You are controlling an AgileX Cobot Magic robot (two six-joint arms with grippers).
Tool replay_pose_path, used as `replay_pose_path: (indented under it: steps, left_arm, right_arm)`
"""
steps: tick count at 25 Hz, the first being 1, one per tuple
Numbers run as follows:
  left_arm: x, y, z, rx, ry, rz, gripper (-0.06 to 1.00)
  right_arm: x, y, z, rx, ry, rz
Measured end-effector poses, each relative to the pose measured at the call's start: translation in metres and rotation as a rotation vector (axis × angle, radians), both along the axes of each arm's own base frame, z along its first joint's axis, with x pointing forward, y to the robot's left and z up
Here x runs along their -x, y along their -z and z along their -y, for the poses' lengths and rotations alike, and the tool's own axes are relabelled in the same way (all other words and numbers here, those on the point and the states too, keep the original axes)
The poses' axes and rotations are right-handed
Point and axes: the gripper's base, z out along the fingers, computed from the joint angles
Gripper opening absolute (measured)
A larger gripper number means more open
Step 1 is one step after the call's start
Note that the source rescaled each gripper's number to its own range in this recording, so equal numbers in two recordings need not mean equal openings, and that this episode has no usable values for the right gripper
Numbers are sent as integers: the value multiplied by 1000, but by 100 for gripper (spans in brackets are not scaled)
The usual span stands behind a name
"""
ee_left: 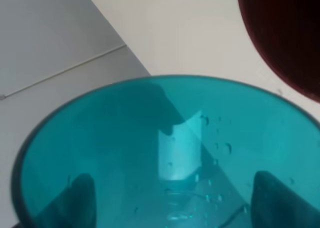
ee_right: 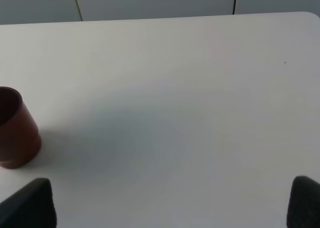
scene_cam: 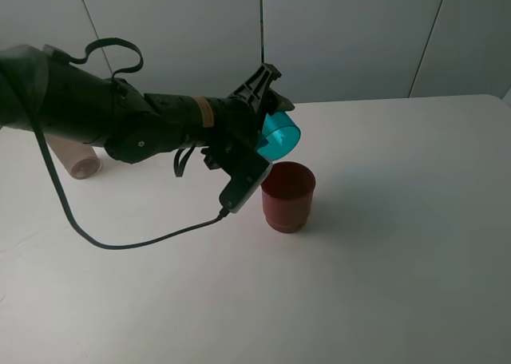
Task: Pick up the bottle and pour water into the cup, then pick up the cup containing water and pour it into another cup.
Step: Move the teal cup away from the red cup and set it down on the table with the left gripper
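Observation:
My left gripper (scene_cam: 266,132) is shut on the teal cup (scene_cam: 281,137) and holds it tipped on its side, mouth towards the right, just above and behind the rim of the dark red cup (scene_cam: 287,195). In the left wrist view the teal cup (ee_left: 125,133) fills the frame, with droplets on its inner wall, and the fingers (ee_left: 80,200) show through it. The red cup's rim (ee_left: 285,33) is beside it. The bottle (scene_cam: 77,160) is a pale grey-brown cylinder at the far left, mostly hidden behind the left arm. My right gripper (ee_right: 167,208) is open and empty over bare table, with the red cup (ee_right: 15,130) off to one side.
The white table (scene_cam: 399,220) carries only these things. A black cable (scene_cam: 120,240) hangs from the left arm and trails over the table in front of it. A grey panelled wall (scene_cam: 359,37) stands behind the table's far edge.

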Motion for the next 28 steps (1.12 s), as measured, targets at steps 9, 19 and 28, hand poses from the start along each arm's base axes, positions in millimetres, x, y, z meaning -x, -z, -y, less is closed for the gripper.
replay_pose_path:
  steps: [9,19,28]
  left_arm:
    - [1,-1,2,10,3,-4,4]
    - [-2,-4,0,168,-130,-107,4]
    - [-5,-12,2,487,-273,-293,4]
  right_arm:
    - [0,0,0,0,0,0]
    - [0,0,0,0,0,0]
    - [0,0,0,-7,4,0]
